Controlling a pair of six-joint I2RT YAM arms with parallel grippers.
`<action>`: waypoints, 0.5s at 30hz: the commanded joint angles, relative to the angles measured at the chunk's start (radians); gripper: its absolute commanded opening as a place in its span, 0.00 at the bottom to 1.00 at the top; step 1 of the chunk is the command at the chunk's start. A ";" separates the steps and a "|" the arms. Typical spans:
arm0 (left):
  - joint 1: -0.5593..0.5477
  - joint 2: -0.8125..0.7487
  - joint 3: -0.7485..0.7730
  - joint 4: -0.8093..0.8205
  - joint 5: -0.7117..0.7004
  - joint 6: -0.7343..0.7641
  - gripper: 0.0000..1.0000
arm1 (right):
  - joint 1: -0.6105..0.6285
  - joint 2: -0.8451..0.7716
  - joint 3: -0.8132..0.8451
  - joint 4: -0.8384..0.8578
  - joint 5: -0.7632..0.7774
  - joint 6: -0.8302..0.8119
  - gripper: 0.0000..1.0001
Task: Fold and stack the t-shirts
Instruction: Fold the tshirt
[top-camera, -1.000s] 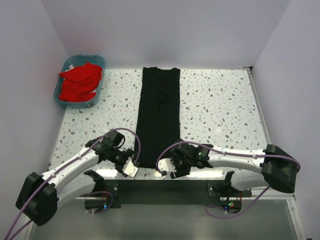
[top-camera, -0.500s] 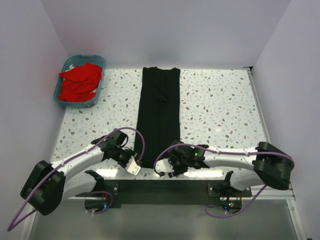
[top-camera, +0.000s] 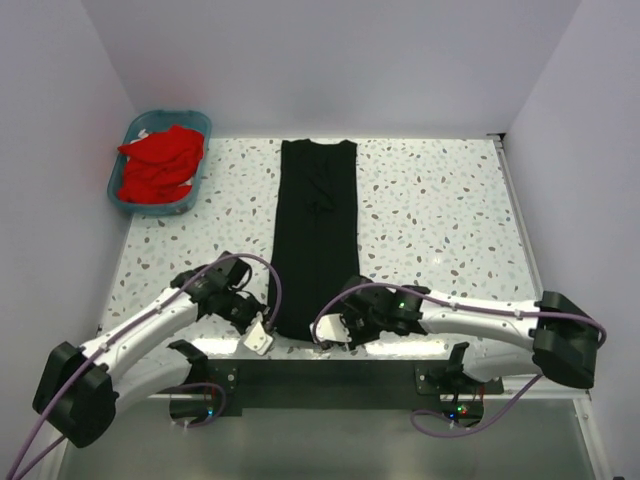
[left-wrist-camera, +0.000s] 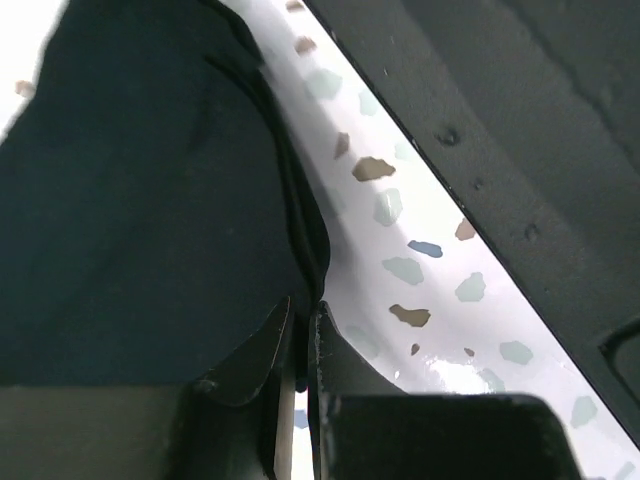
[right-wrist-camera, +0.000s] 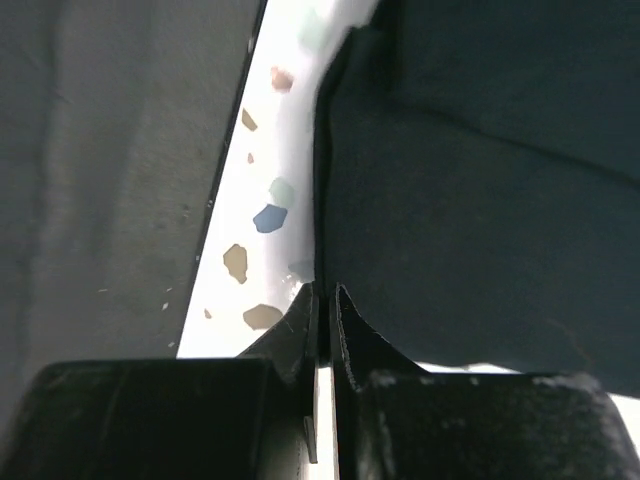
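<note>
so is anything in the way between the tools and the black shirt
Nothing visible. The left tool and the right tool are each shut on a near corner of the black t-shirt. The red t-shirts sit in the basket at the far left, well away from them.

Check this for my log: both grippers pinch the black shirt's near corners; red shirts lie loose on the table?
No: the red shirts lie in the teal basket (top external view). The left gripper and right gripper do pinch the black shirt's corners.
</note>
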 joint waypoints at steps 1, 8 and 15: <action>-0.004 -0.059 0.089 -0.206 0.101 0.011 0.00 | 0.004 -0.101 0.081 -0.118 -0.075 0.068 0.00; 0.103 0.028 0.249 -0.150 0.081 -0.123 0.00 | -0.222 -0.074 0.162 -0.167 -0.124 -0.036 0.00; 0.244 0.379 0.519 -0.077 0.133 -0.139 0.00 | -0.412 0.085 0.361 -0.192 -0.215 -0.186 0.00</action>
